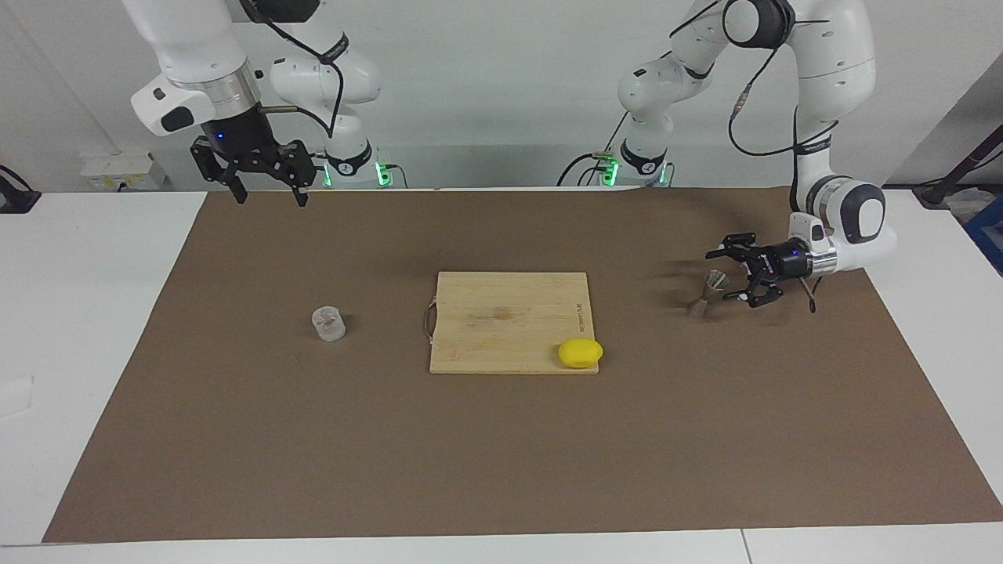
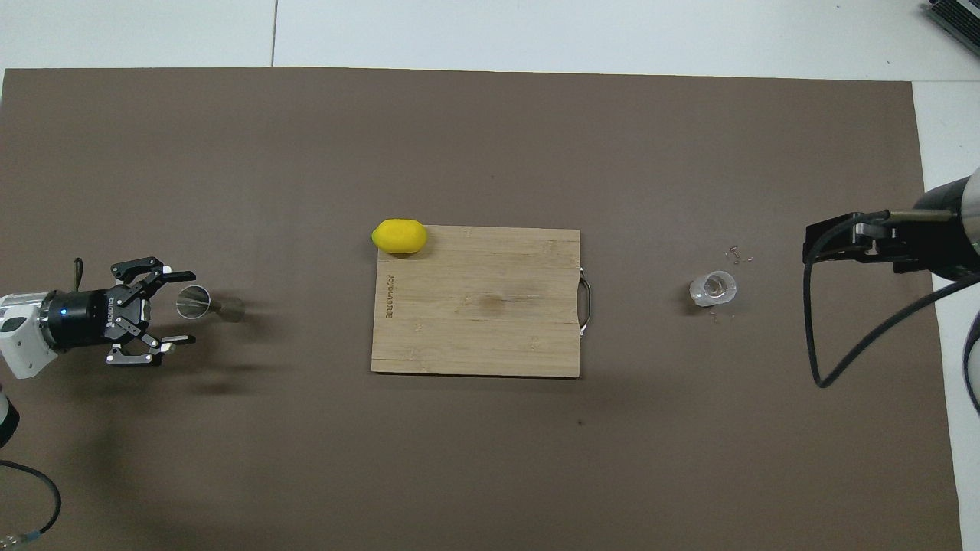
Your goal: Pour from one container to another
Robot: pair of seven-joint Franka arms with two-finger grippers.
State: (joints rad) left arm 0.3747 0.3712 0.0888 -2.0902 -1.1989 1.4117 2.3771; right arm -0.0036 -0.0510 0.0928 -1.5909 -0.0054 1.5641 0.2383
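The small clear glass cup [image 1: 328, 323] [image 2: 713, 288] stands on the brown mat toward the right arm's end of the table. The grey metal hourglass jigger [image 1: 705, 294] [image 2: 203, 302] stands on the mat toward the left arm's end. My left gripper [image 1: 725, 276] [image 2: 184, 306] lies low and level beside the jigger. It is open, and the jigger's upper cone sits just between its fingertips without a visible grip. My right gripper [image 1: 270, 196] hangs high and open over the mat toward the right arm's end, well away from the cup.
A wooden cutting board [image 1: 501, 313] [image 2: 475, 321] with a metal handle lies mid-table. A yellow lemon [image 1: 580, 352] [image 2: 399, 236] rests on the board's corner. Tiny bits [image 2: 736, 252] lie on the mat beside the cup.
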